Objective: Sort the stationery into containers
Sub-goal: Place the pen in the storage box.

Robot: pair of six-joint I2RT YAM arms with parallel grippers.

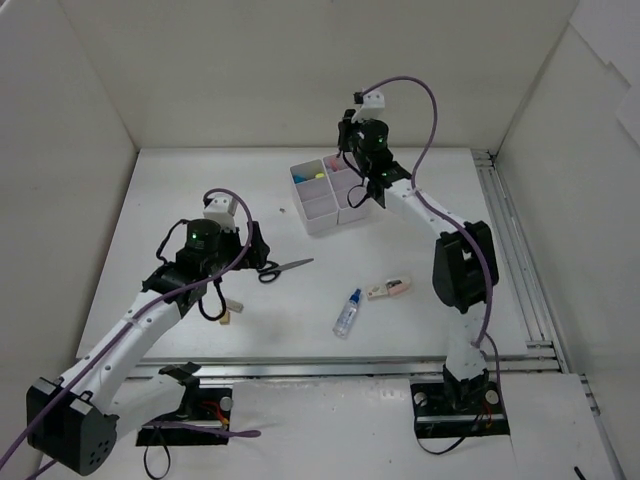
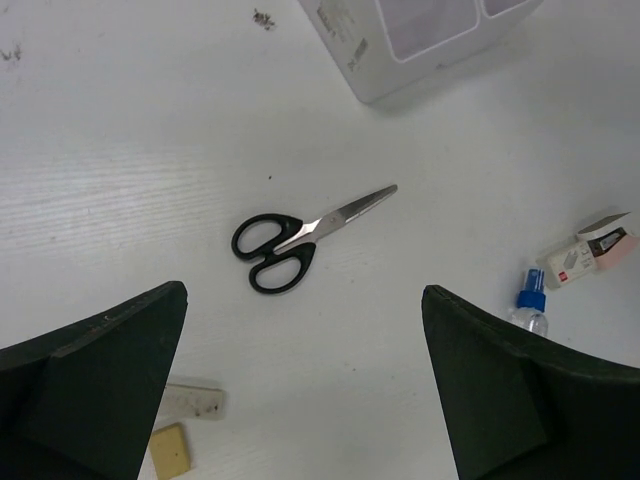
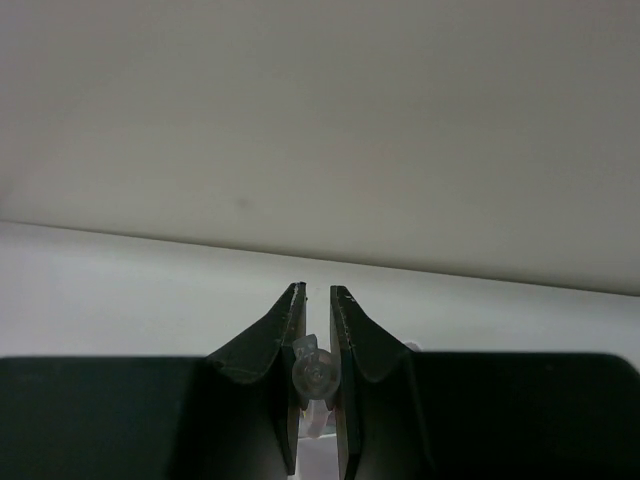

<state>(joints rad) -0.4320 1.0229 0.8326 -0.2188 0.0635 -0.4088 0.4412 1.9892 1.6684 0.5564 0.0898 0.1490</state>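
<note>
Fingers on the left [image 2: 100, 380] gape wide; right fingers [image 3: 268, 345] pinch small clear item [image 3: 314, 372].

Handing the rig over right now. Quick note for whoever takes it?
Left gripper: open, holding nothing, aimed at the black-handled steel scissors.
Right gripper: shut on a small clear item I can't identify, over the white plastic grid organiser.
Done: some coloured pieces in the organiser.
Left to sort: scissors, blue-capped clear bottle, boxed eraser, beige eraser, white eraser.
</note>
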